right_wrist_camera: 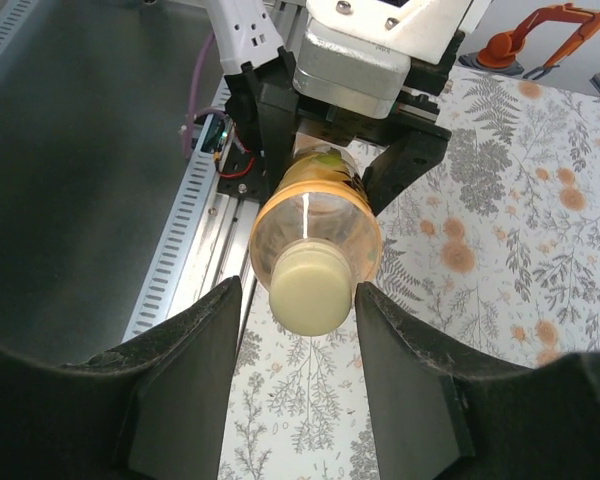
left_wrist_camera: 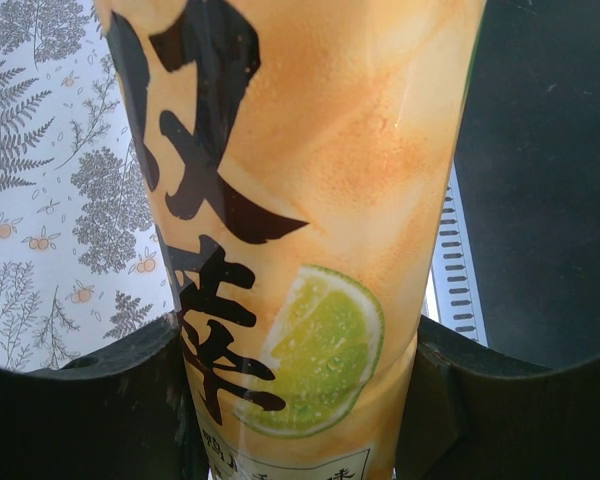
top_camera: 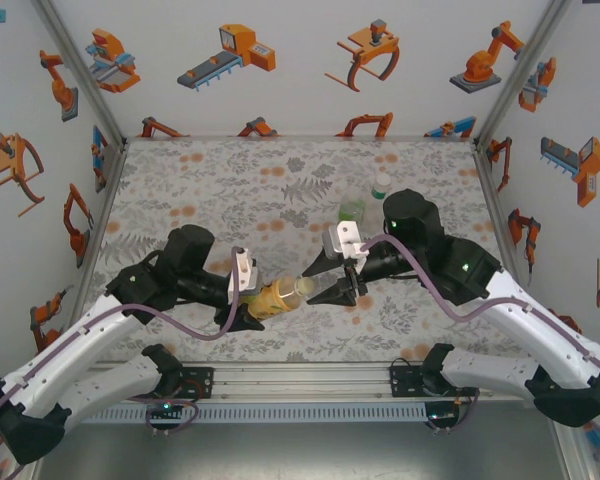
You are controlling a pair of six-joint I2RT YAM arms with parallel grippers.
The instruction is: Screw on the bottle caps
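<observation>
The amber-yellow bottle (top_camera: 273,297) lies level above the table, neck pointing right, and my left gripper (top_camera: 250,300) is shut on its labelled body (left_wrist_camera: 310,200). A pale cream cap (right_wrist_camera: 312,290) sits on its neck. My right gripper (right_wrist_camera: 298,296) faces the bottle end-on with its jaws either side of the cap: the right finger (right_wrist_camera: 400,360) is at the cap's edge, and a narrow gap shows at the left finger (right_wrist_camera: 195,370). From above, the right gripper (top_camera: 322,280) meets the bottle's neck at mid-table.
A squat green bottle (top_camera: 352,211) and a clear bottle (top_camera: 381,186) with a white top stand at the back right of the floral table (top_camera: 230,190). The metal rail (top_camera: 300,380) runs along the near edge, close under the held bottle.
</observation>
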